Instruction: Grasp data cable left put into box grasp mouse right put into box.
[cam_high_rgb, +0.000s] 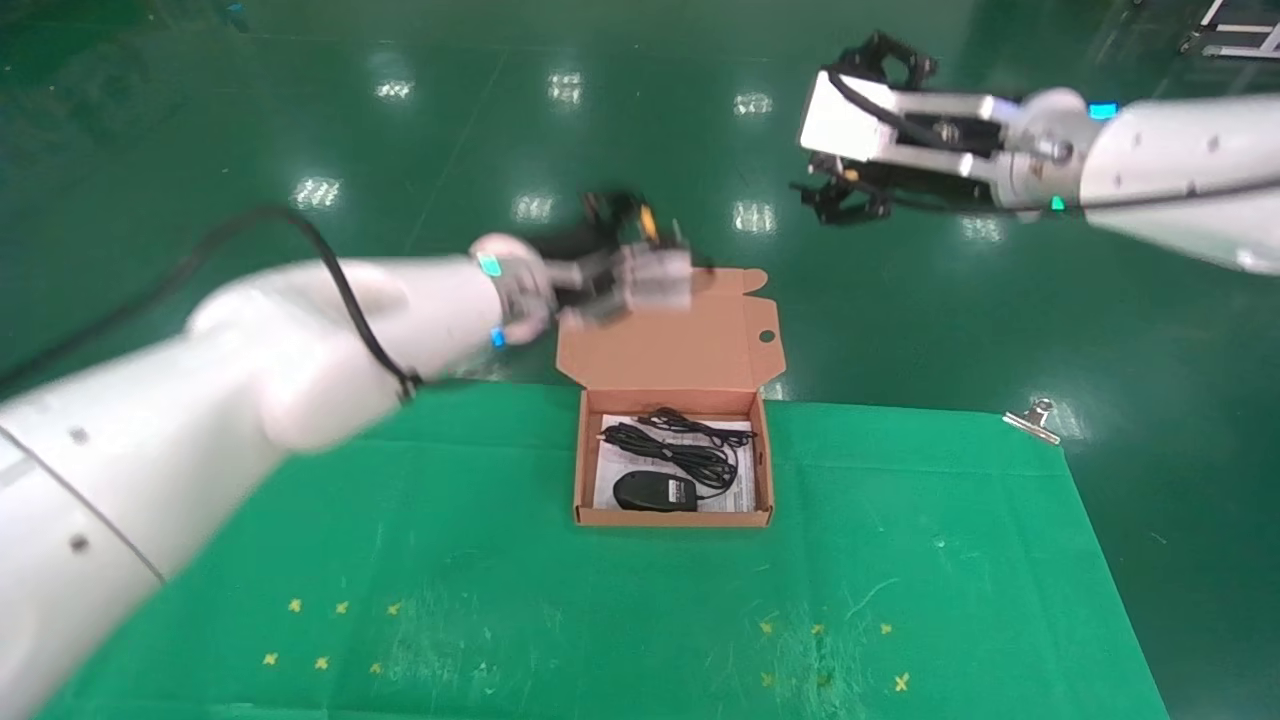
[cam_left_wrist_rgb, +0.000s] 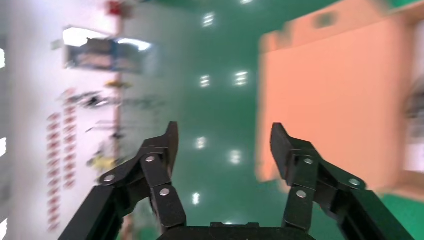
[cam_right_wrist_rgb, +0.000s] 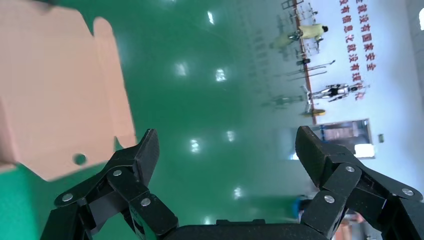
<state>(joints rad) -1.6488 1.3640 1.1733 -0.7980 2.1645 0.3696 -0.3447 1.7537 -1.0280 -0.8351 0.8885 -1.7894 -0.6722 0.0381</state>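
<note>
The orange-brown box (cam_high_rgb: 583, 470) lies open on the green cloth, its flap lid (cam_high_rgb: 670, 345) standing back. Inside, on a white printed sheet (cam_high_rgb: 607, 482), lie the looped black data cable (cam_high_rgb: 670, 450) and, in front of it, the black mouse (cam_high_rgb: 655, 491). My left gripper (cam_high_rgb: 620, 215) is open and empty, in the air by the lid's far left corner; the left wrist view (cam_left_wrist_rgb: 224, 135) shows the lid (cam_left_wrist_rgb: 330, 100) beside it. My right gripper (cam_high_rgb: 850, 130) is open and empty, raised beyond and right of the box; the right wrist view (cam_right_wrist_rgb: 227, 140) shows the lid (cam_right_wrist_rgb: 55, 90) off to one side.
The green cloth (cam_high_rgb: 900, 560) covers the table, held by a metal binder clip (cam_high_rgb: 1035, 418) at its far right corner. Small yellow cross marks (cam_high_rgb: 320, 662) lie near the front edge. Shiny green floor lies beyond the table.
</note>
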